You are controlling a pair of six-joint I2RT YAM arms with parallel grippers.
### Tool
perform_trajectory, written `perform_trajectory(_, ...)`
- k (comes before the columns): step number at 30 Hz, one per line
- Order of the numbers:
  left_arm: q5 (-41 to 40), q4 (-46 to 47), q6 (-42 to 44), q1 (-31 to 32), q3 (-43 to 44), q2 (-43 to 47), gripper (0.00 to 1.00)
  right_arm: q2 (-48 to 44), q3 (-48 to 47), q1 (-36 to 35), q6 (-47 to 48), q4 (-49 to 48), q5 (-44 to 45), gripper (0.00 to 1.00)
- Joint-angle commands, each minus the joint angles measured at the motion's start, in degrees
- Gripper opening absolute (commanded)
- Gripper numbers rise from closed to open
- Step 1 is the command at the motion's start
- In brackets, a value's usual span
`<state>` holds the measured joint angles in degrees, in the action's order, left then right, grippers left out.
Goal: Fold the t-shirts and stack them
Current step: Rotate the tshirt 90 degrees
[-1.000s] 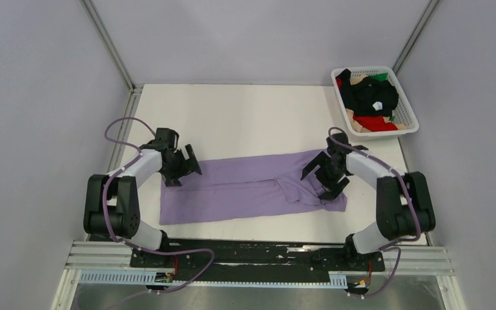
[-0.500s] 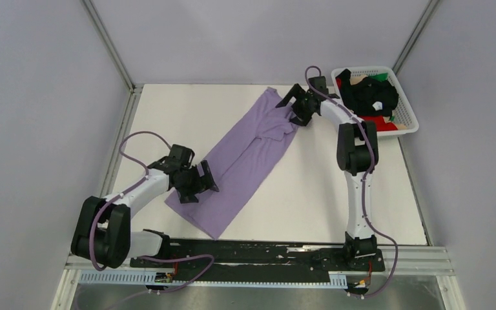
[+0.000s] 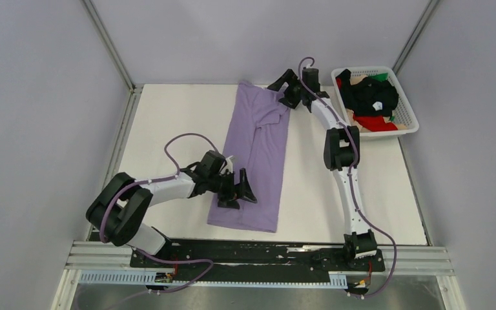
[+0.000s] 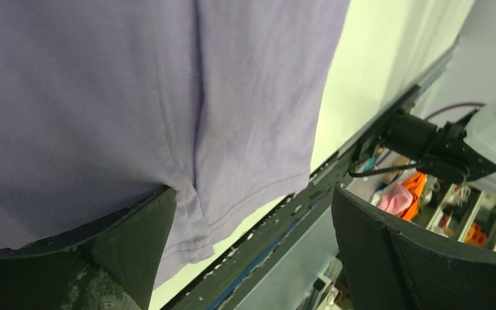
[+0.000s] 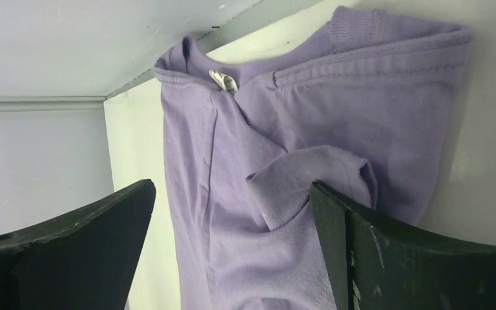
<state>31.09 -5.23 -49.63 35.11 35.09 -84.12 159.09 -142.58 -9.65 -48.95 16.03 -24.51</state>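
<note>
On the table [image 3: 181,116], the lavender t-shirt [image 3: 255,152] lies lengthwise (collar far); left gripper [image 3: 237,189] and right gripper [image 3: 283,92] gape over it

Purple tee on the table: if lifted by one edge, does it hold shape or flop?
Likely flops: the purple t-shirt lies limp with soft creases, its sleeve bunched over itself. Probably light; the hem looks like thin knit. Pushed, it would likely slide whole rather than wrinkle.

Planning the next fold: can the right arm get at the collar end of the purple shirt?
Probably yes: the right claw hangs open at the collar end of the purple shirt, nothing between.
</note>
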Motion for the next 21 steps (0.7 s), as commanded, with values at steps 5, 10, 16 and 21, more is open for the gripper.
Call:
perform_trajectory(5, 4.19, 2.15, 3.91, 11.29, 7.61, -10.51, 1.00, 1.08, -1.95, -0.99, 7.38, -0.84, 4.06, 1.00)
perform_trajectory(10, -1.13, -6.28, 7.95, 13.47, 12.48, -8.42, 1.00, -10.37, 1.31, -0.91, 16.92, 0.93, 6.79, 1.00)
perform_trajectory(16, -9.87, -16.90, 11.79, 13.49, 13.42, 4.00, 1.00, -29.08, 14.69, -1.03, 25.21, 1.75, 7.07, 1.00)
perform_trajectory(21, -17.65, -28.30, 11.98, 13.49, 12.97, 12.16, 1.00, -47.27, 39.31, -1.74, 24.36, 2.24, 5.74, 1.00)
